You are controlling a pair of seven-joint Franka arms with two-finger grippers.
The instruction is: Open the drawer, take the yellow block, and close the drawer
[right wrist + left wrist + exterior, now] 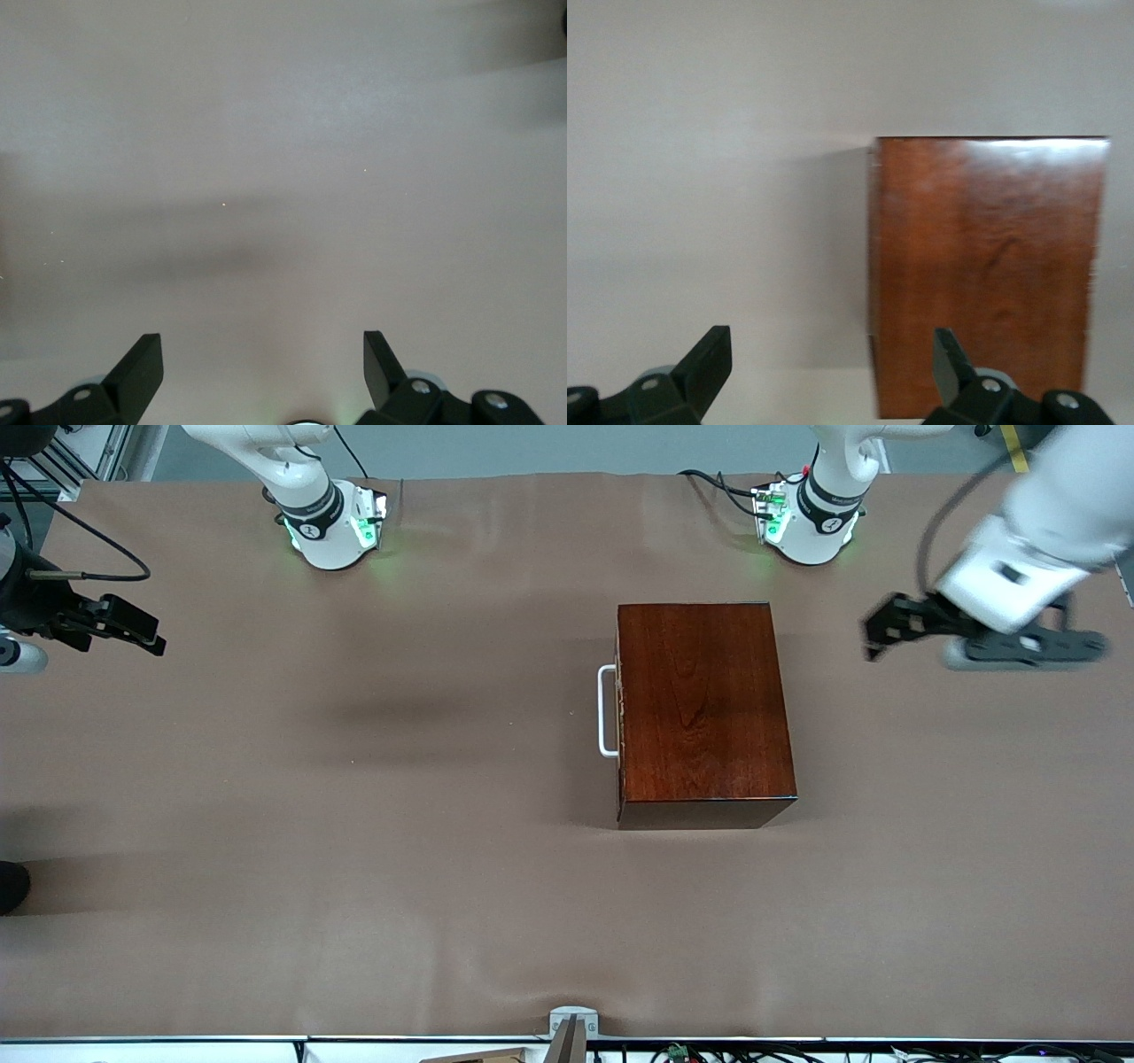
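While the drawer (620,710) sits shut in its dark wooden box (704,710) with the white handle (606,710) facing the right arm's end, the left gripper (881,638) and right gripper (146,638) hang spread and empty over the table (354,824).

1. no text, label, brand name or number can be read anywhere in these views.
2. the arm bases (332,522) carry small round dark marks, but they are too small to make out as letters or a logo.
3. the dark reddish-brown box (704,708) shows only wood grain on its top; nothing is printed on it.
4. the white handle (607,710), at 9 o'clock of the box, is plain.
5. the brown counter (354,824) covering bears no writing or sign.
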